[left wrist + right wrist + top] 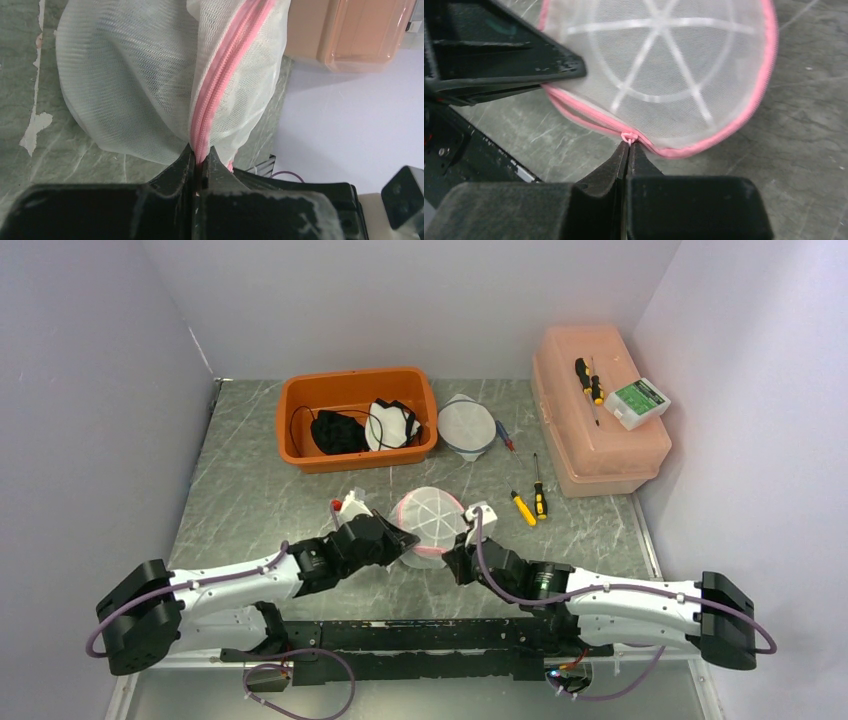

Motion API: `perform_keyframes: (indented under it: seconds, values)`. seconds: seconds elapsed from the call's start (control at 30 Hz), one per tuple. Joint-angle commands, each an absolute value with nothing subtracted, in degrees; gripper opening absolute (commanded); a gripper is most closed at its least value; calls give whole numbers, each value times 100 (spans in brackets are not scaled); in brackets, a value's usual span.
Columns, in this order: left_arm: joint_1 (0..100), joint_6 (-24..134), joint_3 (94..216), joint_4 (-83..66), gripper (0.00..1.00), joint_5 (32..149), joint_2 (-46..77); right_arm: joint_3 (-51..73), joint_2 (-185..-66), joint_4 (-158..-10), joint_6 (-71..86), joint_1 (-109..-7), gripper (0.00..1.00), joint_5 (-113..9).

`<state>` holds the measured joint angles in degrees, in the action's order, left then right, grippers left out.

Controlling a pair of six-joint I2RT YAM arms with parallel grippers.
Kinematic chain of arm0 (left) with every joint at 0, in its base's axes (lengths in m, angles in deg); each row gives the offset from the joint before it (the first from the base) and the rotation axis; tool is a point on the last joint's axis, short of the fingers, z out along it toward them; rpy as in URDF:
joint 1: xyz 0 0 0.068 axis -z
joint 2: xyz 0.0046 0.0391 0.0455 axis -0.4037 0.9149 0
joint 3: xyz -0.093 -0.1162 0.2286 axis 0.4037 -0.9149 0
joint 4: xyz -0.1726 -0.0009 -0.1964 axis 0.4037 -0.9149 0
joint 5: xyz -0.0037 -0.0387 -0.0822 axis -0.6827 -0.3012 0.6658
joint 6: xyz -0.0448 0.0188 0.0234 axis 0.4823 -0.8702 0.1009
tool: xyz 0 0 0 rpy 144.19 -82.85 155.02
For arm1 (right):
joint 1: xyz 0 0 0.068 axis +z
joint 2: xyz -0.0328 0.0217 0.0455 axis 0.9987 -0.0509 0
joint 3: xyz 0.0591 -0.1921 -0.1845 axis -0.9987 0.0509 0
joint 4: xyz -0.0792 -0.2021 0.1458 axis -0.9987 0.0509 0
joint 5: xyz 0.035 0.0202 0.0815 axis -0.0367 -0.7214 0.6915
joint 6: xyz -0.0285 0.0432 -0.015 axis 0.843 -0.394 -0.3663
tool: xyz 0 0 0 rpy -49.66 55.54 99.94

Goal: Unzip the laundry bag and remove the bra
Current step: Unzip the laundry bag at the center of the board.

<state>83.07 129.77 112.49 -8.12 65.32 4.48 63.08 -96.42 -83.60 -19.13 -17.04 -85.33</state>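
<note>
Bag (430,523) — round white mesh dome, pink zip (215,90) rim — sat on marbled table (250,500); left gripper (198,152) pinched the zip, right gripper (628,147) clamped its pull (628,136).

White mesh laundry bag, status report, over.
Left gripper shut on pink zipper band. Right gripper shut on pink zipper pull. White mesh laundry bag between them, how far unzipped unclear. Yellow-handled screwdrivers lie apart, rightward.

Bright even diffuse light, faint shadows; top view sharp; left claw (200,154), right claw (628,148) bodies blurred
</note>
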Motion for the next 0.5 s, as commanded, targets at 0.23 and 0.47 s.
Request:
perform_keyframes:
  seconds: [0.23, 0.47]
  values:
    - [6969, 11447, 11358, 115, 3, 9152, 477, 6574, -7999, -8350, -1104, -1899, 0, -8366]
    - [6180, 10014, 12664, 14, 3, 11212, 1401, 6343, -7625, -8143, -735, -1779, 0, -7968]
